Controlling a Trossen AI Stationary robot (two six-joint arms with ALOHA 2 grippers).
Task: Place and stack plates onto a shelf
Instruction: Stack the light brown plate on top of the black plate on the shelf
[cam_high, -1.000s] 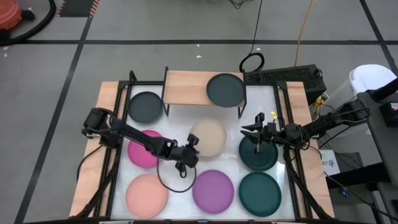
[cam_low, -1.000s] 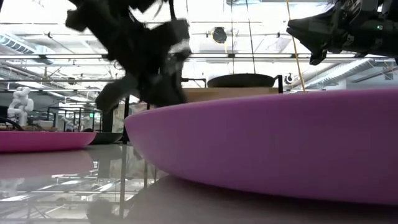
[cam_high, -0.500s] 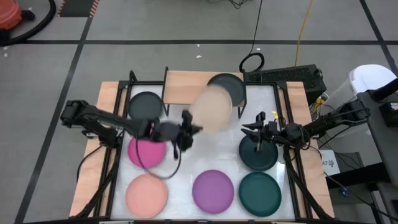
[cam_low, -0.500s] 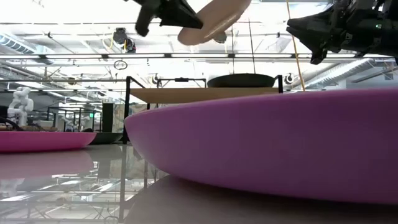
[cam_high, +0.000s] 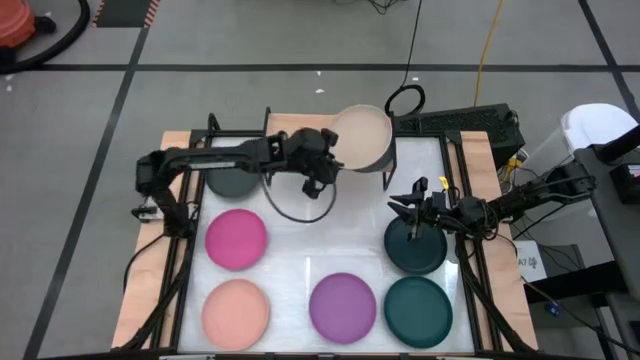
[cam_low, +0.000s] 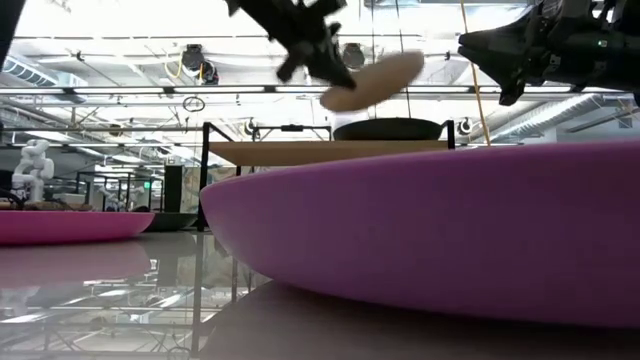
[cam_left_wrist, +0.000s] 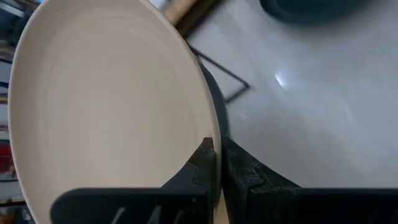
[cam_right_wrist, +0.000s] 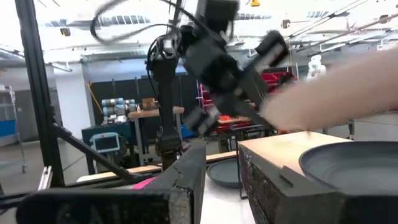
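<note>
Above shelf (cam_high: 300, 140), left gripper (cam_high: 327, 166) pinches beige plate (cam_high: 362, 138) (tilted, rim-held).

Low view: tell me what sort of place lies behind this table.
Probably a robotics lab or workshop: exposed ceiling beams and lights, a white humanoid robot figure at the left, and workbenches beyond.

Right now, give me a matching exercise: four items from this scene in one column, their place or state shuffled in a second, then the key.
Column 1
1. beige plate
2. charcoal plate under it
3. left pincer
4. right pincer

Column 2
A. lying on the shelf
B. shut on a plate's rim
C. hanging above the dark teal plate, holding nothing
D. held tilted in the air over the shelf's right end

Pairs: 1-D, 2-A, 3-B, 4-C
</note>
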